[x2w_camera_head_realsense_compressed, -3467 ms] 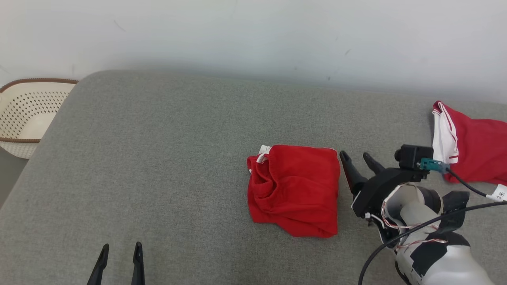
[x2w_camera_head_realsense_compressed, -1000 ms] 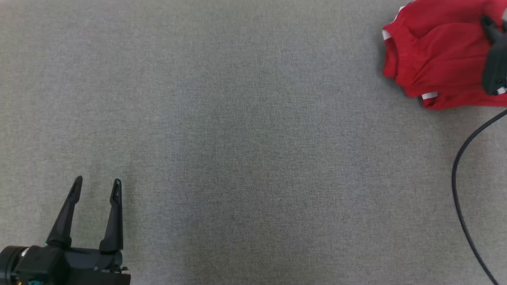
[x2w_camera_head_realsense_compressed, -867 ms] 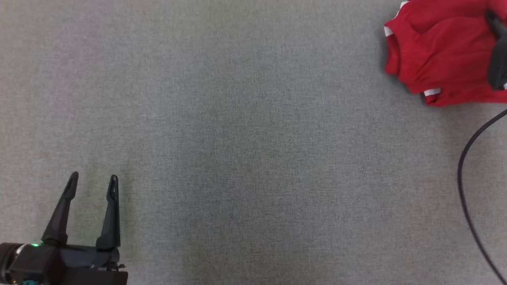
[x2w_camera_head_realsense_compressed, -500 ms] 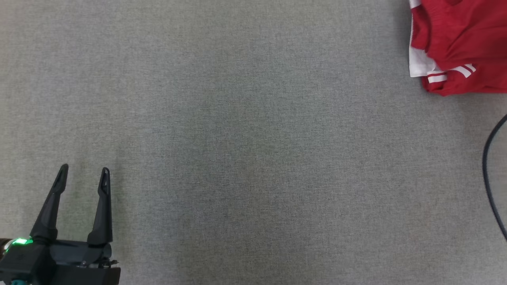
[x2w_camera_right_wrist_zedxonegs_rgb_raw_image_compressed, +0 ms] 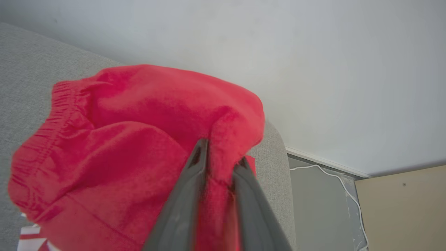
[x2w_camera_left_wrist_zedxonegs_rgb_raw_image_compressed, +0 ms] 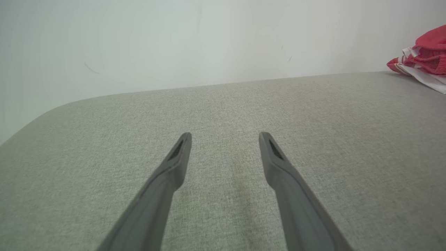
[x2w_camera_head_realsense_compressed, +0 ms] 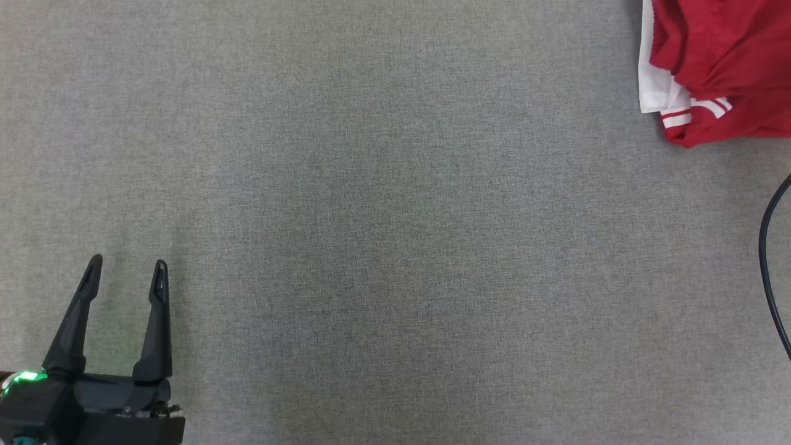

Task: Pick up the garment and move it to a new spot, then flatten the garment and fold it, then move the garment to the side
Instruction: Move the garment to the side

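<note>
The red garment (x2w_camera_right_wrist_zedxonegs_rgb_raw_image_compressed: pixel 139 115) lies bunched at the far right end of the grey padded surface (x2w_camera_head_realsense_compressed: pixel 395 216), elastic waistband to the left in the right wrist view. My right gripper (x2w_camera_right_wrist_zedxonegs_rgb_raw_image_compressed: pixel 223 151) has a fold of the cloth pinched between its narrowly parted fingers. From the head camera the red cloth (x2w_camera_head_realsense_compressed: pixel 723 43) is at the top right corner, cut by the frame. My left gripper (x2w_camera_head_realsense_compressed: pixel 128 264) hovers open and empty at the lower left, far from the cloth. Between its spread fingers (x2w_camera_left_wrist_zedxonegs_rgb_raw_image_compressed: pixel 225 136) is bare grey surface, with the red pile (x2w_camera_left_wrist_zedxonegs_rgb_raw_image_compressed: pixel 425 52) far right.
Another red piece with a white panel and white stripes (x2w_camera_head_realsense_compressed: pixel 680 105) lies under and beside the garment. A black cable (x2w_camera_head_realsense_compressed: pixel 766 247) curves along the right edge. Past the surface's end are a floor with a white cable (x2w_camera_right_wrist_zedxonegs_rgb_raw_image_compressed: pixel 331 174) and a beige panel (x2w_camera_right_wrist_zedxonegs_rgb_raw_image_compressed: pixel 400 205).
The head camera has tilted down. The garment has gone further right, onto the striped piece, and the right gripper has left the head view. The left gripper stays open.
</note>
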